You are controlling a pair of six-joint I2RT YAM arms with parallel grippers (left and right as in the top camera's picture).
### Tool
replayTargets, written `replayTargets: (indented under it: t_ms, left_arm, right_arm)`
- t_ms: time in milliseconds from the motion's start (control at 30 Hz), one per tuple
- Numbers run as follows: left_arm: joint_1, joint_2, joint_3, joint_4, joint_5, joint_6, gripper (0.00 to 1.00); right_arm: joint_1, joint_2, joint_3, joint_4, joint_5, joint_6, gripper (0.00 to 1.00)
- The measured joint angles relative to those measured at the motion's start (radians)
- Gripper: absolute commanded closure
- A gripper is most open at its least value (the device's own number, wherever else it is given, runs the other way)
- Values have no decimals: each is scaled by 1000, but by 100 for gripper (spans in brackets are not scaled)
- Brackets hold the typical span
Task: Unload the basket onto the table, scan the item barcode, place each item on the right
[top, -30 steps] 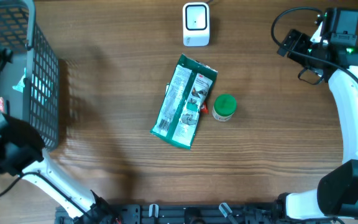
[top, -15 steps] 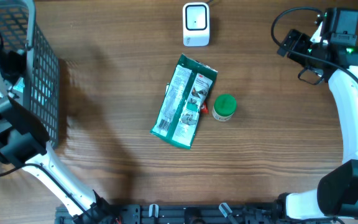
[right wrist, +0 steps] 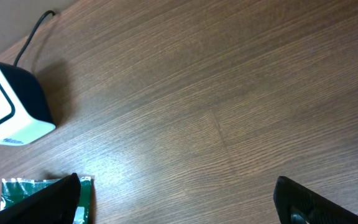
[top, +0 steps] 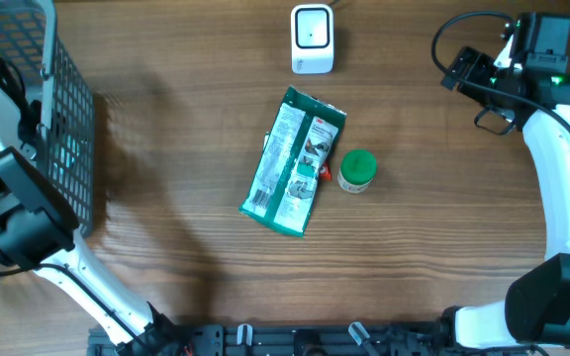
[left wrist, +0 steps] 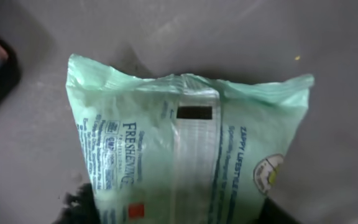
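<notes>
A pale green bag (left wrist: 185,155) was seen lying on the grey floor of the wire basket (top: 67,129) at the upper left of the overhead frame, and about a third of the left wrist view was filled by its printed face. The left tool (left wrist: 173,214) was placed at the bag's lower edge; whether it was closed on the bag could not be told. The basket's mesh wall was set between the bag and the white scanner (top: 312,38) at the top centre of the bench (top: 186,227). A dark green packet (top: 295,163) and a green-lidded jar (top: 357,170) just beside it were laid mid-frame. The right tool (right wrist: 176,202) was held wide open over wood at the upper right.
</notes>
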Motion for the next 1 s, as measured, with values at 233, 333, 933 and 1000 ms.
replayTargets:
  t_ms: [233, 333, 933, 1000]
  left_arm:
    - [45, -66, 78, -126, 31, 19, 61]
    - [79, -190, 130, -150, 35, 19, 60]
    - [-466, -684, 128, -383, 151, 19, 57]
    - [-589, -657, 59, -349, 147, 18, 57]
  right_arm:
    - [0, 0, 0, 0, 0, 0, 0]
    - [0, 0, 0, 0, 0, 0, 0]
    - [0, 0, 0, 0, 0, 0, 0]
    - [0, 0, 0, 0, 0, 0, 0]
